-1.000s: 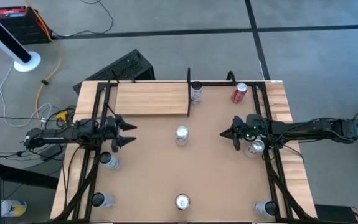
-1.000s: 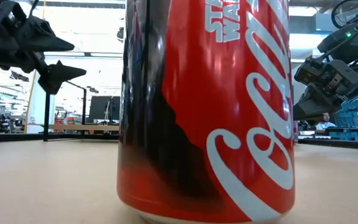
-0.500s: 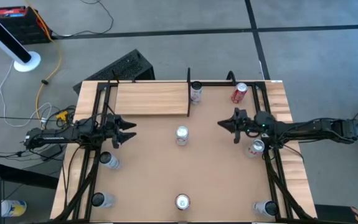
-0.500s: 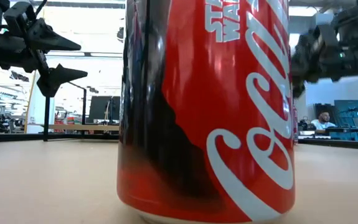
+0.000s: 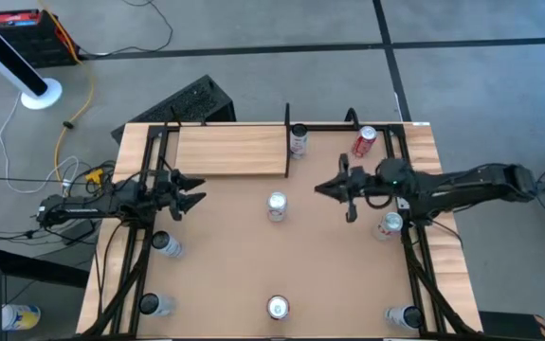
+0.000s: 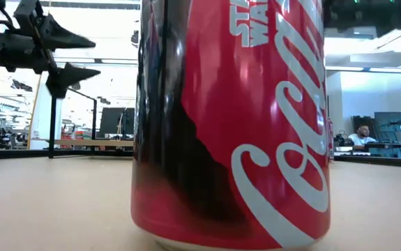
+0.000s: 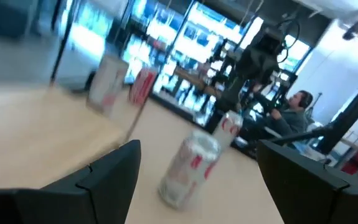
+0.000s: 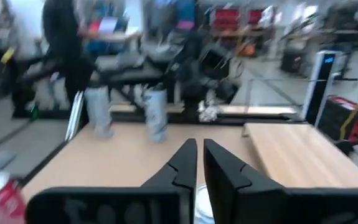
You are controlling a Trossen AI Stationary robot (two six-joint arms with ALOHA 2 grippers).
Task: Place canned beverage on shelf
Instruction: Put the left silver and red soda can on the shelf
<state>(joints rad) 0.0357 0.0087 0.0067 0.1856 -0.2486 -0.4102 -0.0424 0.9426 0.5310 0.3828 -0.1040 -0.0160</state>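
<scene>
Cans like the middle can (image 5: 277, 206) look rigid, smooth, slippery; grasp mid-body; left gripper (image 5: 194, 190) spread, right gripper (image 5: 333, 188) nearly together, empty.

Left hand (image 5: 194, 190) spread wide; right hand (image 5: 334, 196) nearly closed, both empty.

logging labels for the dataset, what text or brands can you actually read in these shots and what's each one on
"Coca" in white script, cut off by the picture's edge: on the red can filling the low view.
"STAR WA", cut off at the top edge: on the same can.
Markings on the other cans, such as the red can near the shelf and the silver can mid-table, are too small or blurred to read.
</scene>
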